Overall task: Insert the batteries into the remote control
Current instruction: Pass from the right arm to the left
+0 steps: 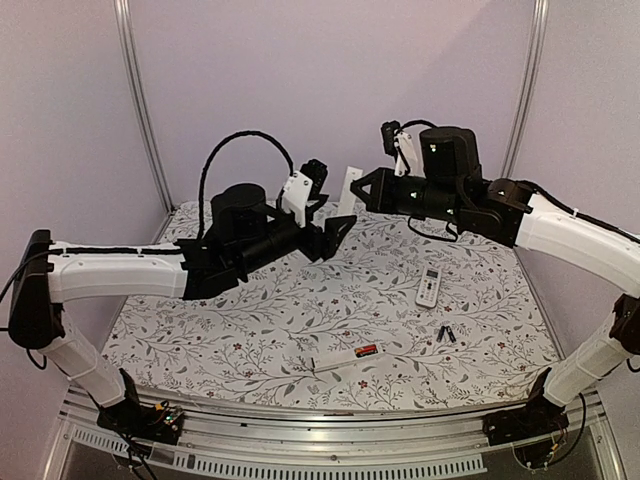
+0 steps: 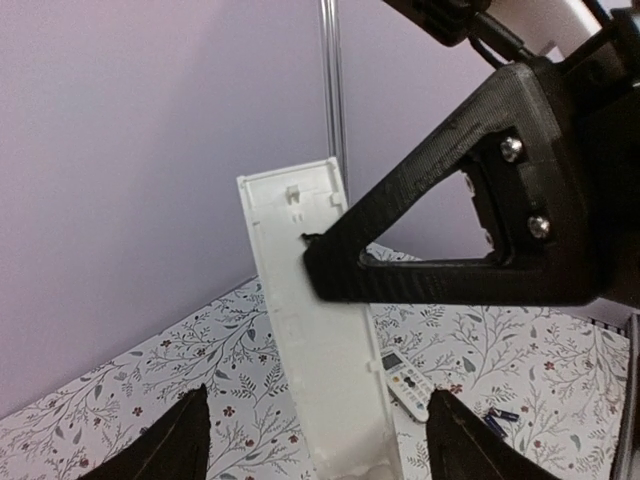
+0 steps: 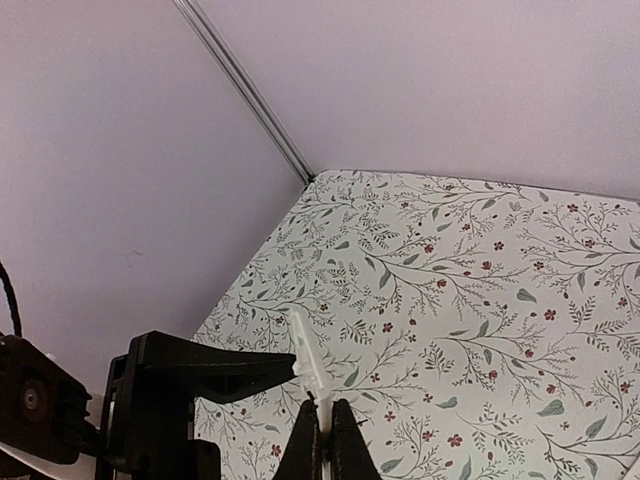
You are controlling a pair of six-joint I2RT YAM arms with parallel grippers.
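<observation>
A: Where is the long white remote (image 2: 315, 345)?

B: It lies on the table near the front edge. We have its back cover upright in the air between our two arms, with its inner side facing the left wrist camera. Our right gripper (image 3: 321, 415) is pinched tight on its thin edge, the jaws all but meeting.

A: And our left gripper (image 2: 318, 405)?

B: It is spread wide. Its fingers (image 2: 175, 440) stand on either side of the cover's lower end. We see a gap on both sides, so it holds nothing.

A: The batteries?

B: All of them are down on the floral table. A red battery (image 1: 366, 351) lies near the front edge against a white strip (image 1: 330, 363). That strip is the long remote. Two black batteries (image 1: 446, 335) lie together to its right, nearer us than a small white remote (image 1: 428, 287).

A: How do we expect them to handle?

B: We judge the cells light, hard and smooth, and round enough to roll if nudged. We would pinch one across the middle of its barrel, leaving the ends free for the contacts.

A: And the remote?

B: Its cover looks like a light plastic shell, stiff lengthwise but thin-walled. We would grip the remote's long edges below the compartment, keep the bay clear and squeeze gently. An edge pinch like the right gripper's could let it pivot when a cell is pressed in.
</observation>
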